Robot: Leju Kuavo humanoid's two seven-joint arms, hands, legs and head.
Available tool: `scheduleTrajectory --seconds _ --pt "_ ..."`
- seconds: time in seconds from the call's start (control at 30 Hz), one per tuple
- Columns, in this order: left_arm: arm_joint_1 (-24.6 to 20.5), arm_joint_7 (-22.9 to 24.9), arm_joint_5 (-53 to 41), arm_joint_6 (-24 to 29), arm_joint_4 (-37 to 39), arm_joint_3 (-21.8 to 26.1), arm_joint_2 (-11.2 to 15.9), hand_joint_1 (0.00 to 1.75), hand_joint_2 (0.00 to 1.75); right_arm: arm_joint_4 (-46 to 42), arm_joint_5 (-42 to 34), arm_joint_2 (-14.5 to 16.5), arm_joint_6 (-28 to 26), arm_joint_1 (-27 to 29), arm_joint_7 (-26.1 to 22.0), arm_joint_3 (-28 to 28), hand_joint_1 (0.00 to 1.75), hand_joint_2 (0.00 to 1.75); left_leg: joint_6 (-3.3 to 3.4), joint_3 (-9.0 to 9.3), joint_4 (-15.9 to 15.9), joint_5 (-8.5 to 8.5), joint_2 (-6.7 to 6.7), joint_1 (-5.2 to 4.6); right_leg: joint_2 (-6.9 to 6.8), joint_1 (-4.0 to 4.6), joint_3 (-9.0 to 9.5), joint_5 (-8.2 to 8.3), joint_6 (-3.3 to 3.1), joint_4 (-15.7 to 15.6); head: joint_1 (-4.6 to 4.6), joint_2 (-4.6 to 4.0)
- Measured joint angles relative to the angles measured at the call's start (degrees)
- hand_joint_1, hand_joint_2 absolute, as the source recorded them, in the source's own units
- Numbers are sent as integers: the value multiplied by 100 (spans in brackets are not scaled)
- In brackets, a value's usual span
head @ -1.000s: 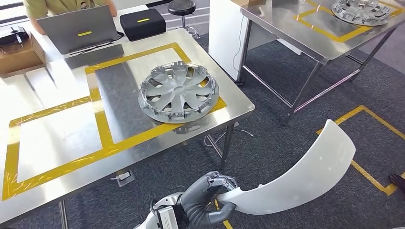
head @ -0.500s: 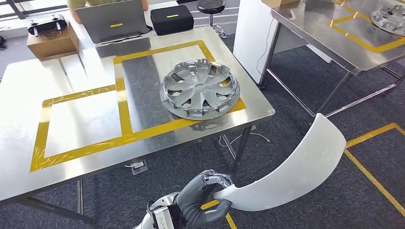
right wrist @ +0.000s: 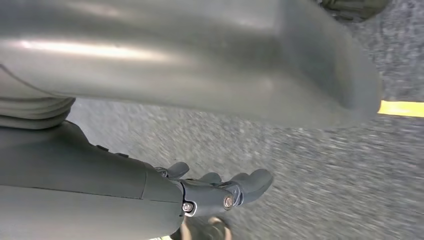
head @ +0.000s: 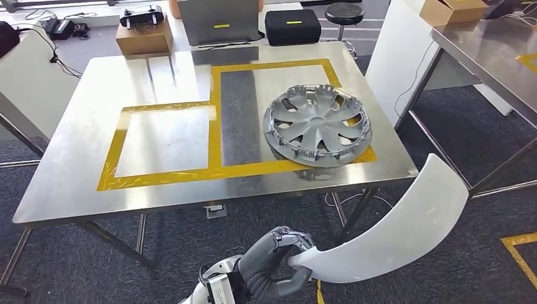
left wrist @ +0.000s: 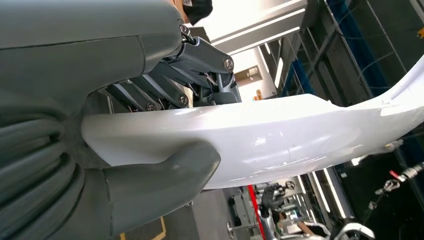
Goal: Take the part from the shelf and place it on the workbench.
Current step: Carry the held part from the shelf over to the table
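Currently the white curved part (head: 392,234) is gripped at one end by the left hand (head: 275,269), carry step; next, lifting over the desk (head: 82,158) edge is required.

hubcap (head: 318,125) on workbench (head: 82,164), right side | laptop (head: 218,21), case (head: 292,26) behind it | part (head: 392,234) before workbench, off its right corner

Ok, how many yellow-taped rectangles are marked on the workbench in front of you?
2. The left rectangle is bare; the right rectangle has the hubcap lying on it, reaching its near right corner. None seems hidden.
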Motion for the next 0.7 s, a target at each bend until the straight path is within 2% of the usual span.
scheduleTrajectory --seconds 0.03,0.07,0.1,0.13,0.17,0.2,0.23,0.27,0.3,0.33,0.37,0.43,0.47,0.5,0.6,0.67,0.7 --pt "-1 0 1 3 -2 -1 2 175 175 0 1 0 -1 -6 4 -1 0 0 -44 -23 -8 14 -58 3 2 11 7 -20 -25 -20 -3 0" --pt "-2 0 2 5 -4 -1 4 175 175 0 2 1 -2 -12 8 -1 0 0 -88 -48 -21 31 -118 11 -68 9 6 -6 -66 -27 -8 0" --pt "0 0 4 9 -6 0 8 175 175 0 3 2 -2 -17 11 -2 0 0 -120 -67 -10 28 -89 14 -143 7 10 5 -108 -40 -10 0" --pt "1 0 5 13 -6 1 10 175 175 0 4 3 -2 -20 11 -2 0 0 -144 -110 61 -20 31 7 -213 3 14 15 -155 -55 -30 0" --pt "1 0 7 18 -7 1 12 175 175 0 5 6 -3 -19 10 -2 0 0 -161 -197 237 -131 207 -4 -291 1 16 23 -200 -69 -59 0" --pt "1 0 7 21 -7 1 13 175 175 0 6 8 -3 -14 9 -2 0 0 -166 -333 543 -306 412 -12 -370 17 16 22 -233 -72 -87 0" --pt "0 0 7 24 -6 1 14 175 175 0 7 8 -3 -5 9 -2 0 0 -172 -513 933 -507 552 -18 -452 32 14 15 -258 -72 -118 0" --pt "3 0 7 26 -5 1 16 175 175 0 7 8 -4 7 9 -2 0 0 -177 -684 1314 -669 614 -16 -545 47 13 10 -271 -70 -130 0" --pt "9 0 7 30 -4 1 20 175 175 0 7 6 -5 17 6 -2 0 0 -177 -793 1567 -745 638 -16 -625 57 14 6 -277 -68 -133 0" --pt "14 0 7 34 -4 1 23 175 175 0 7 5 -10 20 -3 -2 0 0 -172 -794 1604 -708 650 -16 -691 65 15 3 -280 -66 -136 0" --pt "19 0 7 39 -4 1 25 175 175 0 8 5 -16 16 -18 -2 0 0 -158 -672 1404 -570 663 -17 -740 72 19 0 -279 -63 -137 0" --pt "20 0 7 45 -4 1 26 175 175 0 8 9 -44 -4 -68 -2 0 0 -93 -225 604 -241 744 -33 -800 85 28 -7 -266 -57 -139 0" --pt "19 0 8 48 -5 1 26 175 175 0 5 11 -58 -13 -94 -2 0 0 -58 -47 266 -146 795 -47 -818 100 26 -8 -245 -50 -139 0" --pt "19 0 8 51 -7 1 26 175 175 0 -1 13 -70 -21 -118 -3 0 0 -28 54 60 -110 837 -65 -829 104 22 -5 -218 -45 -138 0" --pt "25 0 9 62 -12 1 24 175 175 0 -13 20 -80 -31 -168 -7 0 0 46 80 -49 -92 815 -82 -847 95 24 5 -116 -46 -136 0" --pt "25 0 11 67 -22 1 20 175 175 0 -11 24 -85 -34 -185 -10 0 0 107 108 -104 -47 775 -44 -703 79 -55 -144 -47 154 -114 0" --pt "25 1 13 68 -27 0 18 175 175 0 -11 23 -87 -33 -189 -13 0 0 129 120 -121 -29 759 -24 -596 66 -174 -299 -16 414 -91 0"
